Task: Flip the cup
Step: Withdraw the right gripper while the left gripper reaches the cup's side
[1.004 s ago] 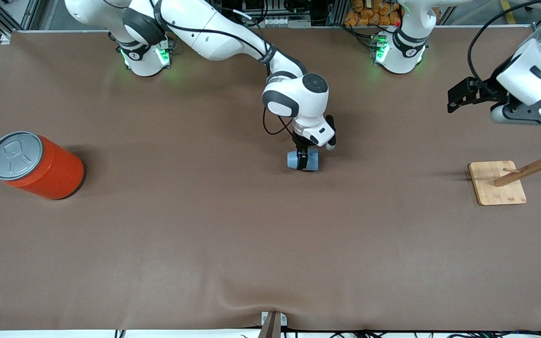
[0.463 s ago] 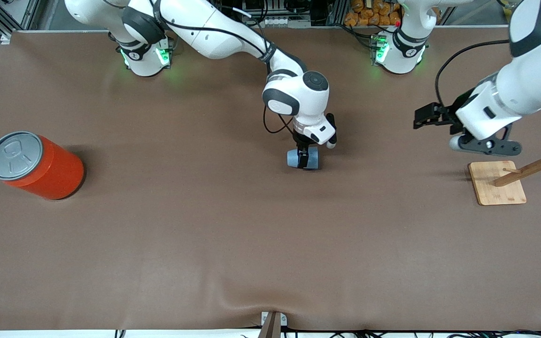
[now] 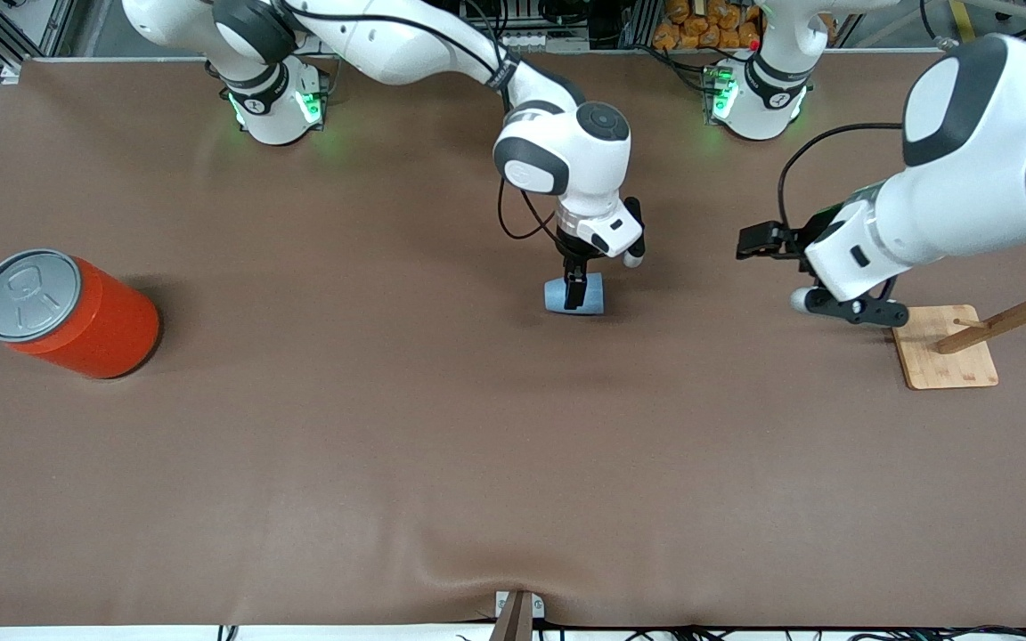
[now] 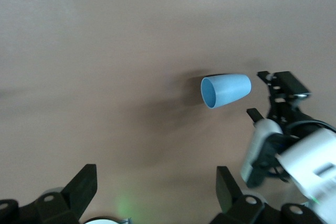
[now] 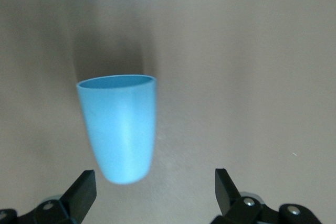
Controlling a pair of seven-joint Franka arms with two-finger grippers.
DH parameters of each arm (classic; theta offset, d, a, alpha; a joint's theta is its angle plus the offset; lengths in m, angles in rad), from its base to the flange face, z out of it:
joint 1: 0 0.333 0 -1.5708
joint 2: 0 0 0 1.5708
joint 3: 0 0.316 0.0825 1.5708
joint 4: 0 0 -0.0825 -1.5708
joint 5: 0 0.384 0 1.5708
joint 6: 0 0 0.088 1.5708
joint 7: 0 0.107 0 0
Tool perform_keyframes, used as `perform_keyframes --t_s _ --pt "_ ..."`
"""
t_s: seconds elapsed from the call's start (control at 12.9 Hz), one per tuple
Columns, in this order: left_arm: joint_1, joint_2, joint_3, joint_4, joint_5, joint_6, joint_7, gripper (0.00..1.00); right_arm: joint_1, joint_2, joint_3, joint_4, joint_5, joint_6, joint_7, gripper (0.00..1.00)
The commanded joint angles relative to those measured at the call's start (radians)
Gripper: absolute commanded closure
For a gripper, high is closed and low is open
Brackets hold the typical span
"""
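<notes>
Mid-table, well apart from the orange can (image 3: 68, 313), the cup (image 3: 593, 296) lies on its side. We see the right gripper (image 3: 574, 290) over it, fingers wide and empty, and the left gripper (image 3: 752, 241), also open and empty, aimed at the cup, seemingly to help.

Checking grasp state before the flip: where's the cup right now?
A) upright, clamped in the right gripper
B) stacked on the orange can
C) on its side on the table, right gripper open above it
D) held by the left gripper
C: the cup lies on its side on the table, with the right gripper open over it and its fingers clear of the cup.
</notes>
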Motion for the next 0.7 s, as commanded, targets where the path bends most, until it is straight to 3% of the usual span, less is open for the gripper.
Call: perform_keyframes --t_s 0.0,0.15,0.39,0.62 --pt "-0.027 0.027 0.001 -0.007 -0.021 0.043 -0.012 0.0 -0.143 -0.093 0.113 -0.042 -0.002 -0.077 -0.004 0.0" --pt "-0.05 0.052 0.001 -0.007 -0.021 0.071 -0.016 0.0 -0.25 -0.165 0.13 -0.04 0.01 -0.14 -0.002 0.0" --pt "-0.073 0.105 0.0 -0.012 -0.029 0.132 -0.016 0.0 -0.427 -0.232 0.127 -0.028 0.148 -0.154 0.001 0.0" --pt "-0.076 0.124 0.0 -0.076 -0.101 0.228 -0.015 0.0 -0.585 -0.286 0.131 -0.027 0.188 -0.154 0.001 0.0"
